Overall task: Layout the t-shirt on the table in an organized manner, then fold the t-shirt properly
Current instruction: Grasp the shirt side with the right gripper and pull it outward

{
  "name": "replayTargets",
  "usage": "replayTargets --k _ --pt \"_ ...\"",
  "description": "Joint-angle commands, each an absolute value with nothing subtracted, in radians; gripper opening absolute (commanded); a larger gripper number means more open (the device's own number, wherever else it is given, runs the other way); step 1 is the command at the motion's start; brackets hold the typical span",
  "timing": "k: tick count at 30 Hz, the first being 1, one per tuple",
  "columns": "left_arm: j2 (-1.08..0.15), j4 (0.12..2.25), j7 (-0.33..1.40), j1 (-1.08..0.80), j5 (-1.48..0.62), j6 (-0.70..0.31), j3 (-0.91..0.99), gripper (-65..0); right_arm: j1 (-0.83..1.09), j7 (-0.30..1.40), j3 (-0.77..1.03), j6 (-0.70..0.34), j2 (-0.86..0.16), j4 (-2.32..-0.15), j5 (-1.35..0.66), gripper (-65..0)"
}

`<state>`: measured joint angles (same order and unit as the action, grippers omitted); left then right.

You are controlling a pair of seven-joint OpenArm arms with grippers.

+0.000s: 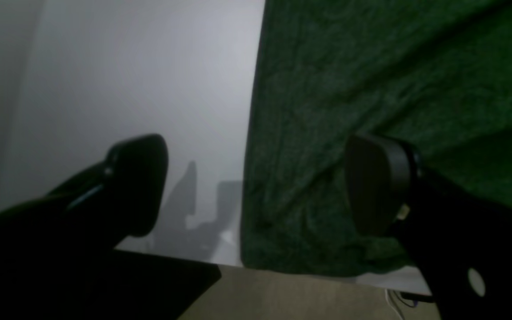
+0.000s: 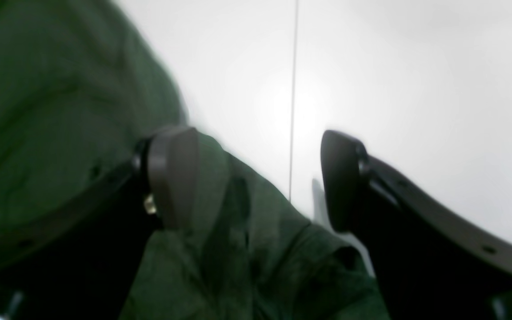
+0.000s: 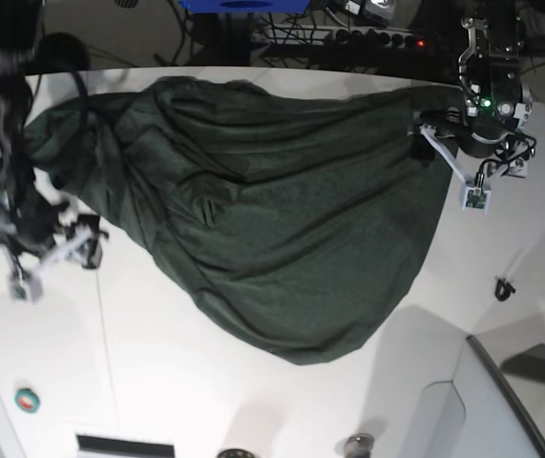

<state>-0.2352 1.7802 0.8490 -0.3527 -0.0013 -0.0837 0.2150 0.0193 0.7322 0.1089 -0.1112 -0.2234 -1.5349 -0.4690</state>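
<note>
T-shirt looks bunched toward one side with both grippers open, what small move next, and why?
Probably close the left gripper on the edge of the t-shirt between its fingers: both grippers stand open, the right gripper holds nothing, and the cloth lies rumpled on the table, not yet spread.

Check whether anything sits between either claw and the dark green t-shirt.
Nothing visible does: the open left claw straddles the wrinkled dark green fabric t-shirt's edge, and the open right claw hangs directly over another edge.

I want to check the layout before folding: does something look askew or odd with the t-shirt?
Yes. The t-shirt lies skewed and bunched on the table: wide near the left gripper, crumpled toward the right gripper. Both stand open, holding nothing.
</note>
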Motion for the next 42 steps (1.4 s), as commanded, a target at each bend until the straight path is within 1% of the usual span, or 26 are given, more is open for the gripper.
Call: replayTargets --k 1,3,5,9,11,14,20,21,22,23,26,29,31,36,38,42 --pt "-0.243 1.797 0.837 -0.357 0.004 -0.081 0.22 -5.1 -0.033 0.728 0.102 -0.107 -0.222 -1.481 -0.467 -28.8" --pt "-0.243 1.797 0.837 -0.36 0.004 -0.081 0.22 -5.1 -0.119 0.731 0.074 -0.107 -0.214 -1.343 -0.469 -35.1" --pt "-0.243 1.797 0.837 -0.361 0.004 -0.081 0.22 -5.1 -0.17 0.727 0.041 -0.107 -0.209 -1.247 -0.469 -38.7" --pt "-0.243 1.797 0.837 -0.361 0.004 -0.081 0.22 -5.1 -0.268 0.725 -0.027 -0.108 -0.18 -1.081 -0.47 -35.9" --pt "-0.243 1.788 0.837 -0.361 0.004 -0.081 0.22 -5.1 -0.286 0.725 -0.038 -0.108 -0.171 -1.047 -0.47 -35.9" --pt "-0.243 1.767 0.837 -0.36 0.004 -0.081 0.22 -5.1 -0.289 0.725 -0.036 -0.108 -0.137 -1.047 -0.469 -36.0" --pt "-0.243 1.762 0.837 -0.361 0.004 -0.081 0.22 -5.1 -0.291 0.725 -0.036 -0.108 -0.131 -1.04 -0.466 -36.6" --pt "-0.245 1.762 0.837 -0.361 0.004 -0.081 0.22 -5.1 -0.289 0.725 -0.038 -0.108 -0.131 -1.04 -0.464 -37.5" --pt "-0.245 1.762 0.837 -0.361 0.004 -0.081 0.22 -5.1 -0.289 0.727 -0.038 -0.108 -0.133 -1.04 -0.464 -40.5" --pt "-0.245 1.762 0.837 -0.361 0.004 -0.081 0.22 -5.1 -0.289 0.73 -0.038 -0.108 -0.136 -1.04 -0.464 -45.2" --pt "-0.245 1.762 0.837 -0.361 0.004 -0.081 0.22 -5.1 -0.289 0.734 -0.038 -0.108 -0.137 -1.041 -0.464 -65.0" --pt "-0.245 1.762 0.837 -0.361 0.004 -0.081 0.22 -5.1 -0.289 0.734 -0.038 -0.108 -0.137 -1.043 -0.464 -63.5" --pt "-0.245 1.762 0.837 -0.361 0.004 -0.081 0.22 -5.1 -0.288 0.734 -0.038 -0.108 -0.137 -1.046 -0.464 -65.0" --pt "-0.245 1.762 0.837 -0.361 0.004 -0.081 0.22 -5.1 -0.288 0.734 -0.031 -0.108 -0.137 -1.05 -0.47 -64.5" --pt "-0.245 1.762 0.837 -0.361 0.004 -0.081 0.22 -5.1 -0.283 0.734 -0.031 -0.108 -0.137 -1.07 -0.47 -60.3" --pt "-0.245 1.762 0.837 -0.361 0.004 -0.081 0.22 -5.1 -0.252 0.728 -0.03 -0.108 -0.136 -1.13 -0.47 -45.5"
